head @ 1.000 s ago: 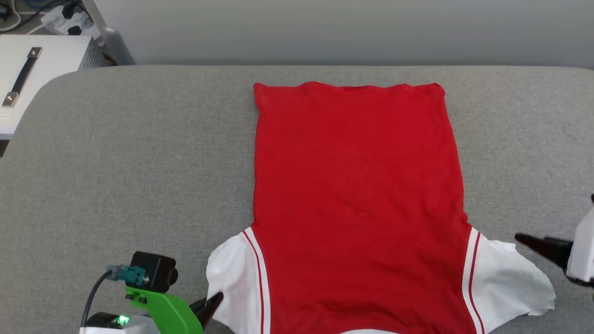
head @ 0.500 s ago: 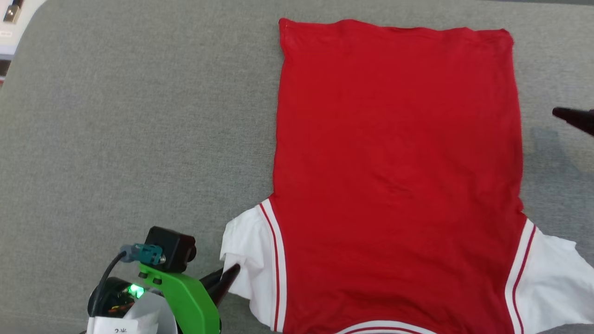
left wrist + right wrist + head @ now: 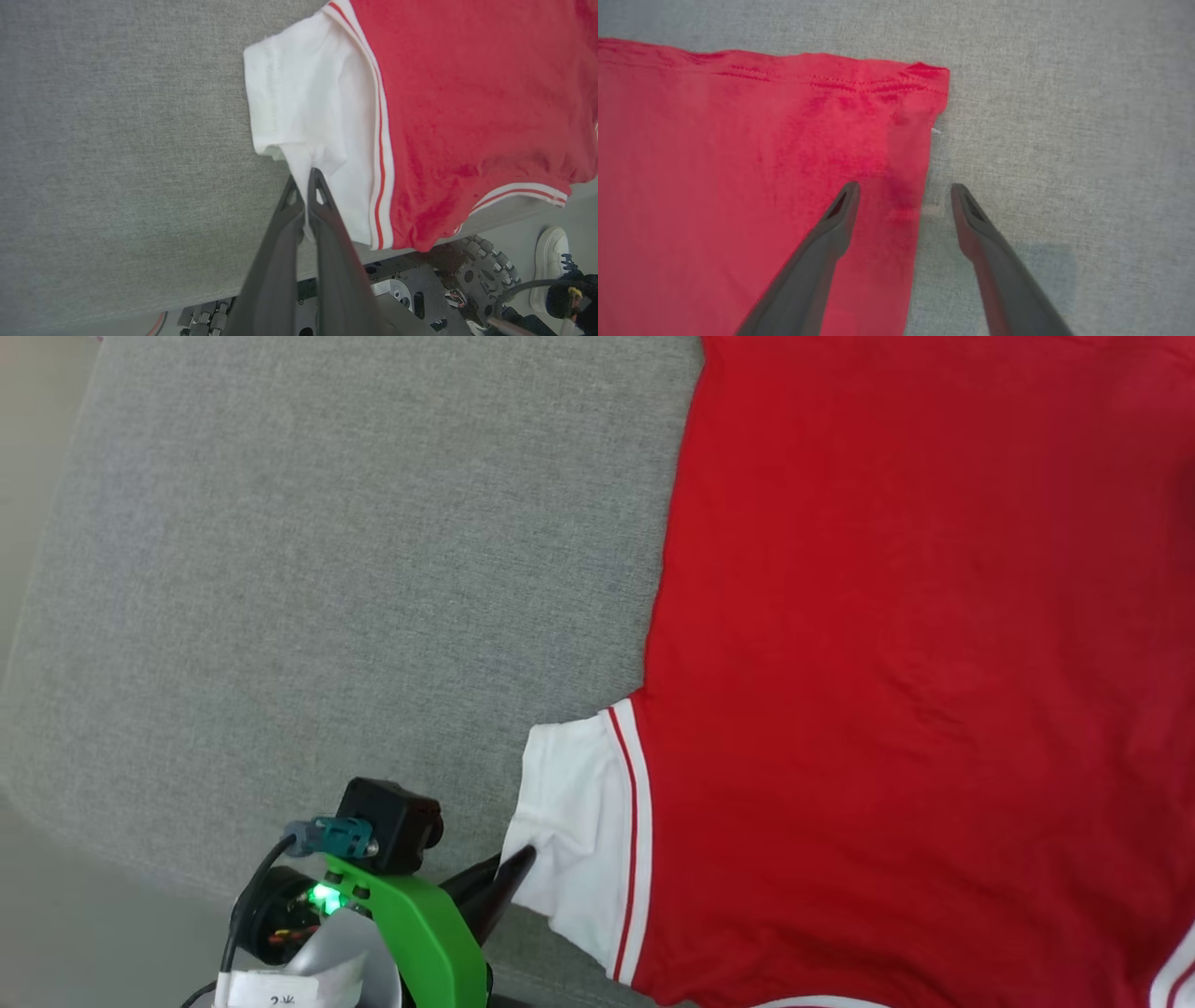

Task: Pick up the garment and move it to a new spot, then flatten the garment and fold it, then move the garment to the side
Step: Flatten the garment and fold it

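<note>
The garment [image 3: 915,663] lies spread flat on the grey table, plain red side up, with a white sleeve [image 3: 579,821] edged in red-white stripes. My left gripper [image 3: 512,873] is shut on the lower corner of that white sleeve [image 3: 308,116]; in the left wrist view the left gripper [image 3: 304,179] pinches the cloth between its dark fingers. My right gripper [image 3: 903,189] stands open over the red side edge of the garment [image 3: 738,177], near its hem corner [image 3: 931,77], one finger above the cloth and the other above the table.
The grey padded table [image 3: 327,569] stretches left of the garment, with its left edge and floor [image 3: 37,523] beyond. Below the table's near edge show the robot's base [image 3: 420,289] and a person's white shoe [image 3: 551,261].
The head camera has swung down and left, so the garment now sits right in view. My left gripper keeps its hold on the sleeve. The right gripper's finger has left the head view.
</note>
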Controlling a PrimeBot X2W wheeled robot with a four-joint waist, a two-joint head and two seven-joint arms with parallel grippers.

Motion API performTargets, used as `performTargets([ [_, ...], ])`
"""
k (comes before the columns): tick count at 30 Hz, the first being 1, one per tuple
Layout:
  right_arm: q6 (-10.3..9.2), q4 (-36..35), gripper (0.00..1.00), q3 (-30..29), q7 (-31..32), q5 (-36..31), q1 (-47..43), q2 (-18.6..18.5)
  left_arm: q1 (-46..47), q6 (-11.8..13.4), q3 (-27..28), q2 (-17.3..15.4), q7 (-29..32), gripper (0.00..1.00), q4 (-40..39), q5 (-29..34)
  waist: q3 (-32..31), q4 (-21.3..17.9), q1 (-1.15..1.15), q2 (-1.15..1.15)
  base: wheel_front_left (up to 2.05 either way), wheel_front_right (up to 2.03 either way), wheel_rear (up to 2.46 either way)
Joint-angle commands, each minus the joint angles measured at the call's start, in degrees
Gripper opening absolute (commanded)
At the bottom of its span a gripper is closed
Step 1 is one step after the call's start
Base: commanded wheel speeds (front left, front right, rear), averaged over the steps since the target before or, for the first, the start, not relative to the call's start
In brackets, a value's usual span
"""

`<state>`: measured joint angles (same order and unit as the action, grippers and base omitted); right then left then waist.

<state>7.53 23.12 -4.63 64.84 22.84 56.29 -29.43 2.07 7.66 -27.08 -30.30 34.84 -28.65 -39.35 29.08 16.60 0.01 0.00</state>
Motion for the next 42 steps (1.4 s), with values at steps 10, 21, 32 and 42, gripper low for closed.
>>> performTargets([
  [10, -0.04, 4.8, 1.00, 4.1, -1.5, -1.3, 2.7, -1.7, 3.0, -1.7, -1.4, 2.4, -2.4, 0.00, 2.9, 0.7, 4.6, 5.1, -0.01, 0.00, 0.00, 0.00, 0.00],
  [21, -0.04, 7.0, 0.00, 6.6, -2.9, 1.0, -0.6, -3.4, 3.9, -1.5, -1.4, 2.9, -2.9, 0.00, 4.9, 0.8, 2.5, 4.7, -0.01, 0.00, 0.00, 0.00, 0.00],
  [32, -0.04, 9.8, 0.00, 7.4, -7.2, 4.5, -8.1, -3.7, 3.2, -0.7, -0.8, 2.2, -2.2, 0.00, 6.3, -0.2, -6.0, 0.6, -0.01, 0.00, 0.00, 0.00, 0.00],
  [42, -0.04, 7.2, 0.00, 8.6, -11.1, 11.0, -22.6, -4.1, 0.4, 0.4, 0.1, 1.7, -2.3, 0.00, 9.2, -1.8, -15.5, -5.2, -0.01, 0.00, 0.00, 0.00, 0.00],
])
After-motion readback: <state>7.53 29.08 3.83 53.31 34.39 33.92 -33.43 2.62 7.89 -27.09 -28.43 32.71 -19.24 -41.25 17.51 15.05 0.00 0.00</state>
